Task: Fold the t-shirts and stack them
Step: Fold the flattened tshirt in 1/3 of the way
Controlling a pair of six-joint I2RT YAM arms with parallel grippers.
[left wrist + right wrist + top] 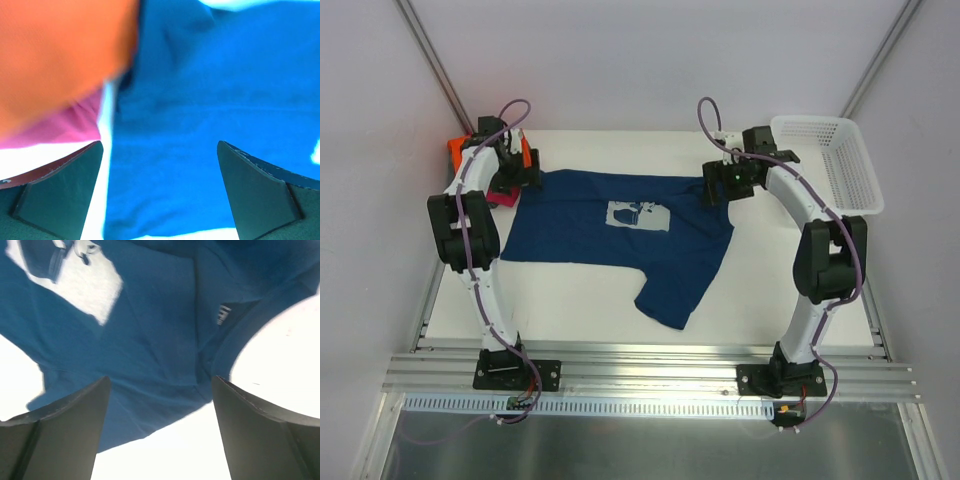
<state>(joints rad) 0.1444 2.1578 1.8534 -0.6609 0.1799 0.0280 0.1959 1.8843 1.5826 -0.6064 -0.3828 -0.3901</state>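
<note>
Navy t-shirt point(582, 238) lies print-up, perhaps creased; left gripper point(160, 145), right gripper point(160, 378) gape empty.

White arms point(488, 295), purple cables point(703, 112) — dark fingers point(55, 195)

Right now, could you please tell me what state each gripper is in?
Left gripper: open, holding nothing, above the navy t-shirt.
Right gripper: open, holding nothing, above the navy t-shirt.

Orange tee point(454, 153), pink tee point(502, 198) mostly hidden behind left arm point(470, 225); chest print point(640, 215) too small to read.
</note>
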